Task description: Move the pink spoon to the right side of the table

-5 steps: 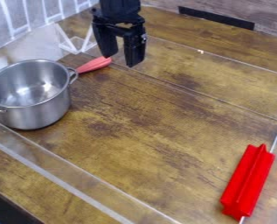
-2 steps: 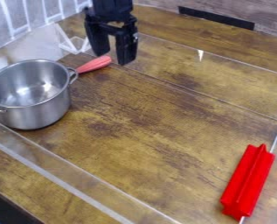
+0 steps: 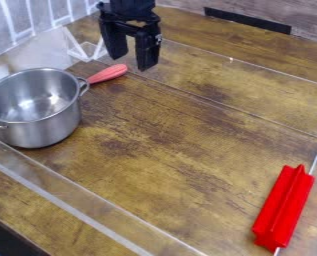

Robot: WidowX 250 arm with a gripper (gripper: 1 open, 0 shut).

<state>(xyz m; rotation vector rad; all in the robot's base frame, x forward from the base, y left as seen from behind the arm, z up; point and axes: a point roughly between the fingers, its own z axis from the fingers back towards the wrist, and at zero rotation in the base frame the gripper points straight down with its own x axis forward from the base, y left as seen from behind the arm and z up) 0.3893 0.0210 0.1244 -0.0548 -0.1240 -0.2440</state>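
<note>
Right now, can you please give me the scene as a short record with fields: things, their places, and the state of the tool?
tool: tool, open, empty, pointing down, above the spoon's right end
pink spoon: pink spoon flat on the table, upper left, beside the pot's handle
pot: steel pot, left side, empty, upright
red bar: red ridged bar, lower right
table: table, dark wood
task status: spoon not yet grasped

Black claw [image 3: 131,55] with two flat, blocky fingers [image 3: 149,50] hanging from a boxy black wrist housing. Surfaces matt; no markings can be made out.
</note>
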